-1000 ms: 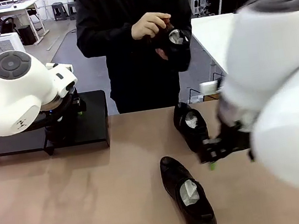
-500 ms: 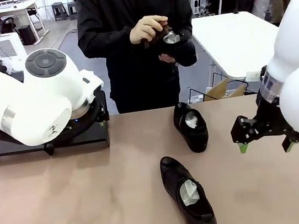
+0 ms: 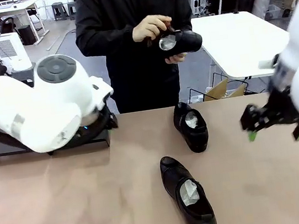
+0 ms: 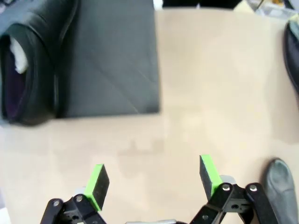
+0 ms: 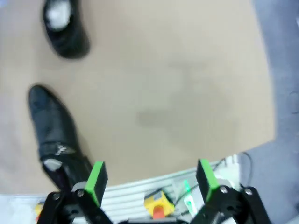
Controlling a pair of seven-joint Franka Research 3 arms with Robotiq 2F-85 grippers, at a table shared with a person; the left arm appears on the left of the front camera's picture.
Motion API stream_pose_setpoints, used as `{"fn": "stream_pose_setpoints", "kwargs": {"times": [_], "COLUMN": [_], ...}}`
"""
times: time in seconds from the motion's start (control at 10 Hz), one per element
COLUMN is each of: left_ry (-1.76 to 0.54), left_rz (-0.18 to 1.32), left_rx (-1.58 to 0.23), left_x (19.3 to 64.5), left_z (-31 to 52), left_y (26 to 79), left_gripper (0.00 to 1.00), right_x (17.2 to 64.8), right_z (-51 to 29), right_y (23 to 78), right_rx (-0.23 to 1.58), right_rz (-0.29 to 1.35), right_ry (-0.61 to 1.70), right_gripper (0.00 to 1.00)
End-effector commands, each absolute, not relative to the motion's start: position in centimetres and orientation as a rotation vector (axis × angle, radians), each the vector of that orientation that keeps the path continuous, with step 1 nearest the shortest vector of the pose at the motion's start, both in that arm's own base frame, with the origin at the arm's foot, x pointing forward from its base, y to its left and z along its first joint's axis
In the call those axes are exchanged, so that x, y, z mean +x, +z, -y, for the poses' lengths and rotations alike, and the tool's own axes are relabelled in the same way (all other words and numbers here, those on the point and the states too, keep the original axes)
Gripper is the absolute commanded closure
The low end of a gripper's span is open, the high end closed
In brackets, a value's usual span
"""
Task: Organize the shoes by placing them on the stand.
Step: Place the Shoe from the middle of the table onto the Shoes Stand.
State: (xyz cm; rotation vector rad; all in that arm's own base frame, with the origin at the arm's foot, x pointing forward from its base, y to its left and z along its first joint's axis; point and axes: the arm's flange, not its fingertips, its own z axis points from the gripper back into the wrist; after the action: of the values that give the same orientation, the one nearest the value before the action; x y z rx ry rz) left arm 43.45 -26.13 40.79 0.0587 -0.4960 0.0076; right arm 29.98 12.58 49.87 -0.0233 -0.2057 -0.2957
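Note:
Two black shoes lie on the tan table: one near the far edge and one closer to me, both showing white paper. A person at the far side holds a third shoe in both hands. The black stand sits at the far left, mostly behind my left arm. In the left wrist view another shoe rests on the stand, and my left gripper hovers open over bare table beside it. My right gripper hangs open to the right of the shoes; its wrist view shows both table shoes and the gripper empty.
A white table stands behind on the right, with a cardboard box on the floor under it. The tan table's edge and a yellow stop button show low in the right wrist view. A shoe toe lies right of my left gripper.
My right gripper has swung away from the far shoe to the right. My left arm has shifted rightward over the stand. The person has turned the held shoe in their hands.

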Motion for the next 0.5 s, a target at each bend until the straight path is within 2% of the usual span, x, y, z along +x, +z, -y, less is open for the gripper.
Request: {"fn": "stream_pose_setpoints", "kwargs": {"times": [0.0, 0.1, 0.3, 0.4], "left_ry": [0.155, 0.172, 0.248, 0.173], "left_rz": [0.435, 0.325, 0.299, 0.323], "left_rx": [0.059, 0.036, 0.009, 0.041], "left_x": [40.8, 39.6, 37.5, 40.7], "left_z": [24.7, 23.4, 22.4, 25.3], "left_y": [43.3, 44.5, 46.0, 42.5], "left_gripper": [0.0, 0.0, 0.0, 0.0], "right_x": [31.1, 31.7, 32.8, 31.5], "right_z": [-8.5, -7.7, -7.2, -6.8], "right_y": [52.3, 52.1, 50.8, 51.9], "right_rx": [-0.042, -0.053, -0.022, -0.039], "right_rz": [0.209, 0.192, 0.143, 0.206], "right_ry": [-0.341, -0.328, -0.356, -0.371], "right_gripper": [0.0, 0.0, 0.0, 0.0]}}
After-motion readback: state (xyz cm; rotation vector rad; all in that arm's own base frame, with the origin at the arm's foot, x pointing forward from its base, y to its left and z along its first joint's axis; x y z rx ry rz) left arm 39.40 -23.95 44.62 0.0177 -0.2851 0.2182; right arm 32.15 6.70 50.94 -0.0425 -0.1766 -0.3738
